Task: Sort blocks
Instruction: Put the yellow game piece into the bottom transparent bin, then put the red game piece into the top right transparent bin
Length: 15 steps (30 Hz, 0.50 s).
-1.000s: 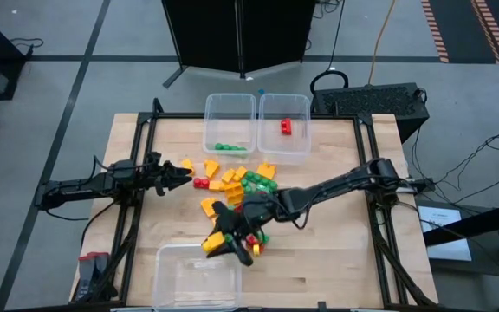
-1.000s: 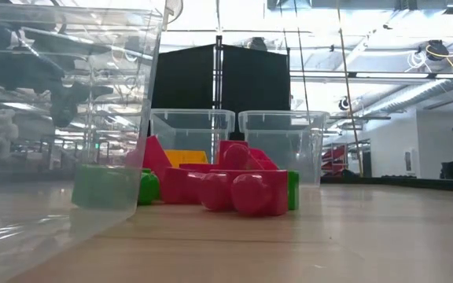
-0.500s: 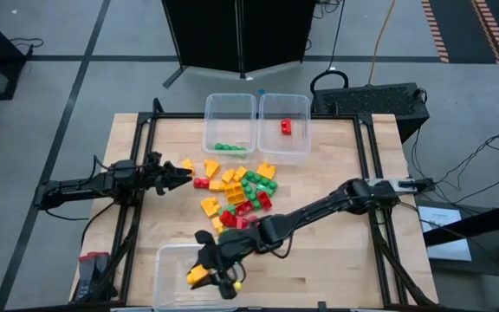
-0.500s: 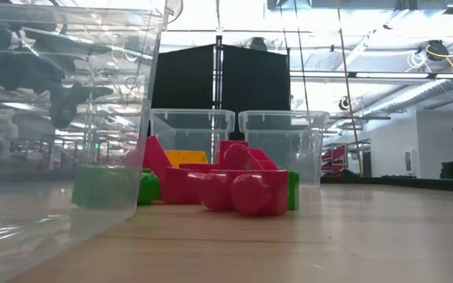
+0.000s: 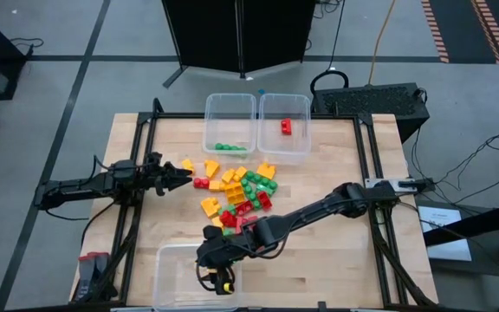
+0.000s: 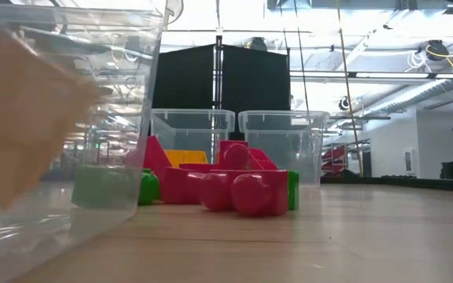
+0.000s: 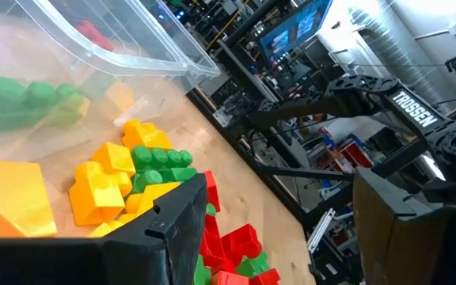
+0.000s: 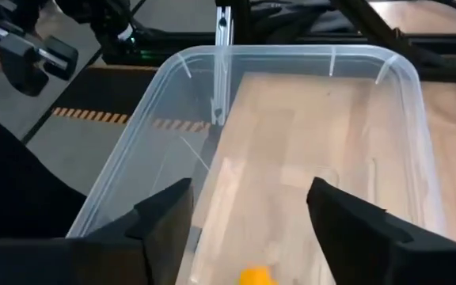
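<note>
Right pincer is parked over the near tub with its fingers spread apart, nothing pinched between them, and a yellow block sits just under it inside that tub. Left pincer waits spread open at the left side of the table, right by the main pile of blocks. The 2 far tubs hold a few green blocks and 1 red block.
</note>
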Each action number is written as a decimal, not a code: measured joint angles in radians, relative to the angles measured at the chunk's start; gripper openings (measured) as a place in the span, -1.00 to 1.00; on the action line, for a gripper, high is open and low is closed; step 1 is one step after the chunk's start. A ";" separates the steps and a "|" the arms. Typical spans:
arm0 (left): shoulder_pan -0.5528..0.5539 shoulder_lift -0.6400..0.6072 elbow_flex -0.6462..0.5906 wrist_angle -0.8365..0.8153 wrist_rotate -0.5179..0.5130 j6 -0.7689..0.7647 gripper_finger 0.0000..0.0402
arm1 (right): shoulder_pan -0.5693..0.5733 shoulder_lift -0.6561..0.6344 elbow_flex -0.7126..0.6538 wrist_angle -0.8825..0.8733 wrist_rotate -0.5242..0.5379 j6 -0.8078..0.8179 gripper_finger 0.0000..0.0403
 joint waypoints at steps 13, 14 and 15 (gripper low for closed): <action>0.000 0.000 0.004 -0.003 0.002 0.002 0.05 | -0.065 -0.295 0.033 -0.513 0.249 -0.079 0.15; 0.000 0.000 0.010 -0.012 0.004 0.011 0.05 | -0.071 -0.313 0.032 -0.585 0.279 -0.078 0.14; 0.000 0.000 0.021 -0.025 0.003 0.029 0.05 | -0.077 -0.329 0.029 -0.654 0.296 -0.070 0.13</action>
